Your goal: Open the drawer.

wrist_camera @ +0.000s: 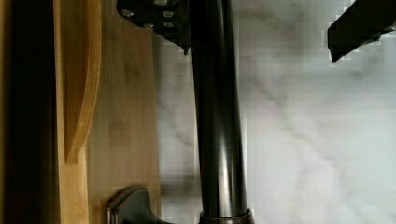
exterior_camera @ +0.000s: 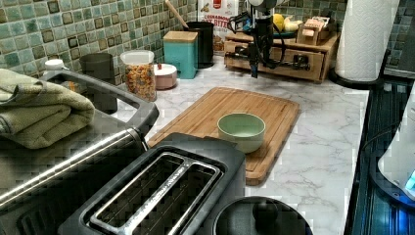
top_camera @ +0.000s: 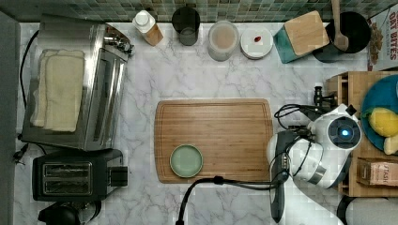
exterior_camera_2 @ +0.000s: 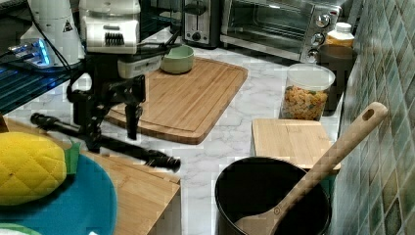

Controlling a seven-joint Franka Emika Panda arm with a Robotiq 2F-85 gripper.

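Note:
The drawer [exterior_camera: 288, 62] is the light wooden front of a low wooden unit at the counter's end, with a long black bar handle [exterior_camera_2: 122, 146] [wrist_camera: 217, 116] across it. My gripper [exterior_camera_2: 112, 131] [exterior_camera: 255, 66] hangs fingers-down at the handle, open. In the wrist view one finger [wrist_camera: 159, 18] sits between the bar and the wooden drawer front [wrist_camera: 126, 116], and the other [wrist_camera: 359, 28] stands well clear over the marble, so the bar lies between the jaws without being squeezed. In the top view my arm [top_camera: 345, 132] covers the gripper, and one end of the handle [top_camera: 319, 95] shows.
A bamboo cutting board [top_camera: 220, 126] with a green bowl [top_camera: 186, 161] lies mid-counter. On the drawer unit rests a teal plate [exterior_camera_2: 93, 205] with yellow fruit [exterior_camera_2: 29, 169]. A black pot with a wooden spoon [exterior_camera_2: 274, 196], jars, a toaster [top_camera: 70, 178] and a toaster oven [top_camera: 89, 84] line the counter.

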